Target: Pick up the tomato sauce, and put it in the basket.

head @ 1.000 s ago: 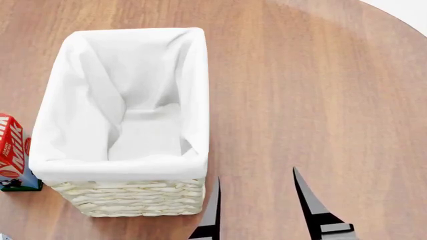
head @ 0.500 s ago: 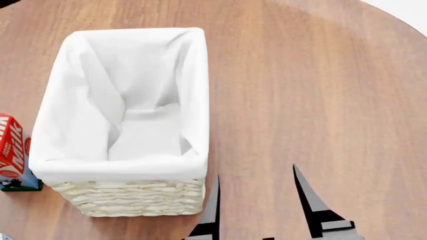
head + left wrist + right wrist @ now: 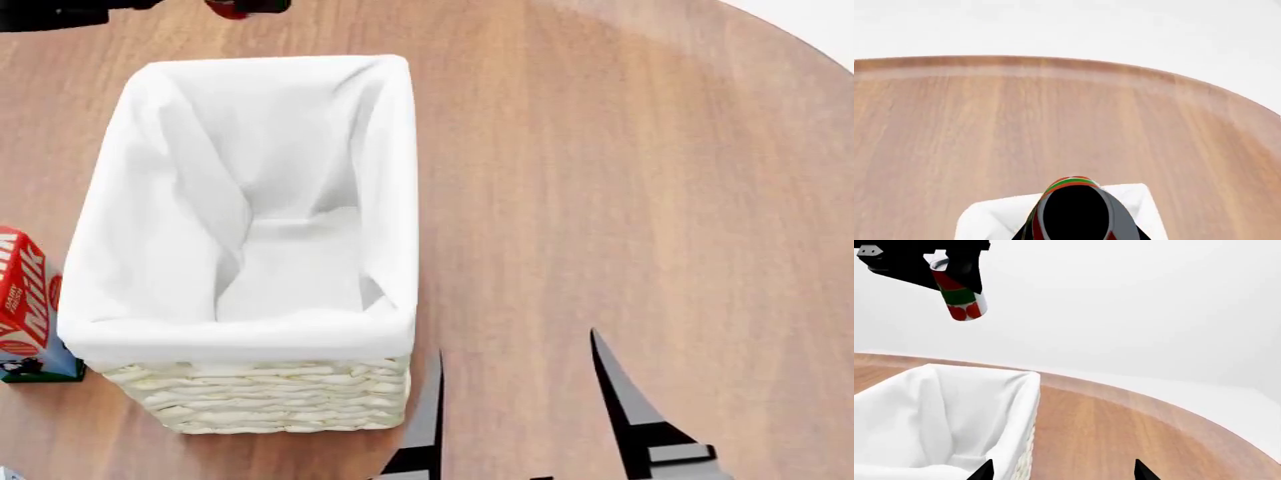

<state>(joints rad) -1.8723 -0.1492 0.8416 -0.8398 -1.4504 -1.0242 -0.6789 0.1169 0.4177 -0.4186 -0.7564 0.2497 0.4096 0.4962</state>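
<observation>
Right wrist view gives us the clearest look: our left end effector (image 3: pixel 954 277) hangs high above the table (image 3: pixel 1121 425), clamped on the tomato sauce (image 3: pixel 961 297), whose red and green label with red tomatoes pokes out below the dark fingers. The can is tilted a little and sits in the air above the far end of the basket (image 3: pixel 1021 405), well clear of its white cloth lining.

In the left wrist view we see the tomato sauce (image 3: pixel 1071 186) only as a thin red and green edge around the dark body of the left end effector (image 3: pixel 1075 212), with a white corner of the basket (image 3: pixel 1141 200) below it and the wooden table (image 3: pixel 1054 115) stretching beyond.

In the head view the left end effector (image 3: pixel 234 8) barely enters at the top edge, just past the far rim of the basket (image 3: pixel 254 395), and a small red patch of the tomato sauce (image 3: pixel 227 10) shows there. The basket stands on the table (image 3: pixel 641 200), its lining holding nothing we can see. A red milk carton (image 3: pixel 24 305) stands just beside the basket's left wall.

Our right end effector (image 3: pixel 514 400) is low in front of us, its two dark fingers spread apart with bare table between them, near the basket's near right corner.
</observation>
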